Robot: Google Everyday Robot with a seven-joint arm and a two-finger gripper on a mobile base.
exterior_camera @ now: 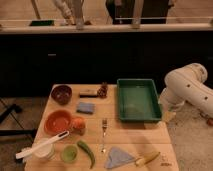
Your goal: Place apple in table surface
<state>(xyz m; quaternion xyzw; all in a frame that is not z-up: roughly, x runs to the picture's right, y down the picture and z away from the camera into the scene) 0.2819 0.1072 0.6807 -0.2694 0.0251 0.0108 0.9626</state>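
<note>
**Lying against the bowl**

The small round orange-red apple (77, 123) lies on the light tan wooden plank table (135, 134), touching the wide orange bowl (56, 121). The gripper (168, 113) hangs past the table's right edge; how far open, I cannot tell. Dark cabinets (100, 60) stand behind.

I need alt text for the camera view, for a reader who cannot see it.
A small orange-red apple sits on a light wooden table, against the right rim of an orange bowl. A white robot arm stands at the table's right, its gripper raised beside a green tray. A fork and a blue sponge lie nearby.
</note>
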